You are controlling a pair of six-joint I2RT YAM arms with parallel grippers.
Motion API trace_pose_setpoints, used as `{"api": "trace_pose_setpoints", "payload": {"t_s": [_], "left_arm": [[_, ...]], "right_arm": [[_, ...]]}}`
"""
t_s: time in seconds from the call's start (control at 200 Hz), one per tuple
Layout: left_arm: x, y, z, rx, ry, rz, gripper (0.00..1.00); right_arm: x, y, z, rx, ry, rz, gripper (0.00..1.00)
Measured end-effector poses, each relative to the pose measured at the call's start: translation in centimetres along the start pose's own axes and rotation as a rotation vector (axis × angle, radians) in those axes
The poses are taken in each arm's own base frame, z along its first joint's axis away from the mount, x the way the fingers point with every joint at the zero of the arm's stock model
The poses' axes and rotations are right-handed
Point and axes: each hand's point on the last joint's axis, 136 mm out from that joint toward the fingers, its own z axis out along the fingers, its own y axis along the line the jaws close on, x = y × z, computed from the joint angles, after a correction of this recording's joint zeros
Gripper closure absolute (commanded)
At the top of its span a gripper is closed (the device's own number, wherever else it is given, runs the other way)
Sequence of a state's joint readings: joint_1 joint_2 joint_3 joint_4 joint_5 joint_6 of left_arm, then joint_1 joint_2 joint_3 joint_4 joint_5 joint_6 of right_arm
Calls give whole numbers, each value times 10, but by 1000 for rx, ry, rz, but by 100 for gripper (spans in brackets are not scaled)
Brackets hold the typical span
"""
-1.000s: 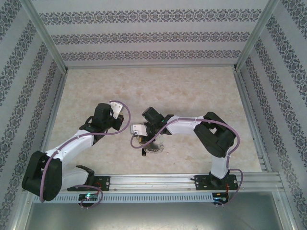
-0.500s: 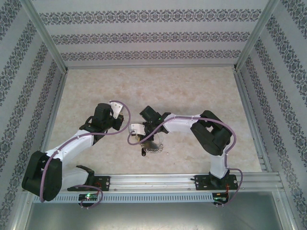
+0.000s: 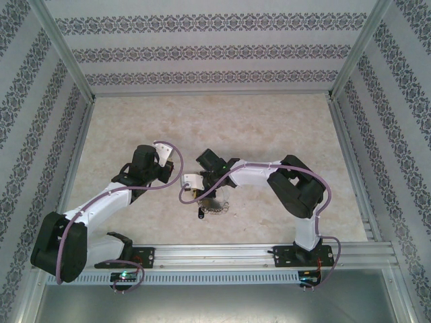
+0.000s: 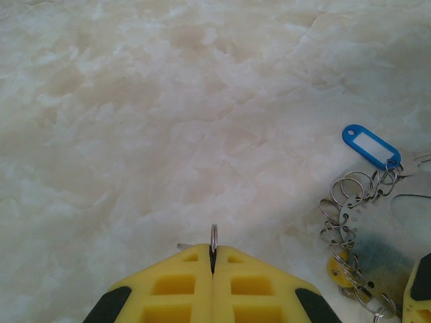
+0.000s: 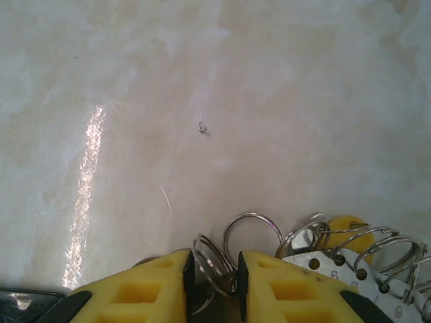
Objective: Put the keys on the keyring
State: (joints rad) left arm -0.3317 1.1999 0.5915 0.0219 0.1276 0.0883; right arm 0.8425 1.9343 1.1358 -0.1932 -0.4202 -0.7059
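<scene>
The keyring [image 4: 350, 232] is a chain of silvery rings with a perforated metal plate, lying on the marbled table at the right of the left wrist view. A blue tag [image 4: 369, 145] and a yellow tag [image 4: 339, 266] hang on it. My left gripper [image 4: 213, 252] is shut on a small split ring [image 4: 214, 235], and a thin metal tip [image 4: 182, 246] pokes out to its left. My right gripper [image 5: 215, 272] has its jaws part open around rings of the keyring [image 5: 250, 232]. From above, the keyring [image 3: 217, 208] lies just under the right wrist.
A yellow finger of the right gripper [image 4: 421, 289] stands close beside the keyring in the left wrist view. A small dark piece [image 3: 201, 215] lies near the keyring. Patterned walls and metal rails [image 3: 222, 254] enclose the table.
The right arm has shifted slightly left over the keyring and its jaws have narrowed around the rings. The left arm has stayed put, still shut.
</scene>
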Motion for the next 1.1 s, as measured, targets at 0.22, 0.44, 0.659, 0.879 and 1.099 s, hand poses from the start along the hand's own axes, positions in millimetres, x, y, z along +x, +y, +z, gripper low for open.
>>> {"api": "trace_pose_setpoints", "payload": {"t_s": [0.22,0.44,0.659,0.879,1.099], "left_arm": [[0,-1,0,3,-1,0,100],[-3,-2,0,10,-4,0,100],[-2,-2,2,16,6,0,100],[-2,-3,2,22,6,-1,100],[-2,-3,2,23,6,-1,100]], "right_arm": [[0,0,0,7,-9,-13,75],[0,-1,0,11,-11,-20,71],[1,1,-2,18,-11,-37,71],[3,2,-4,20,-9,-41,71],[7,5,-9,14,-9,-39,70]]}}
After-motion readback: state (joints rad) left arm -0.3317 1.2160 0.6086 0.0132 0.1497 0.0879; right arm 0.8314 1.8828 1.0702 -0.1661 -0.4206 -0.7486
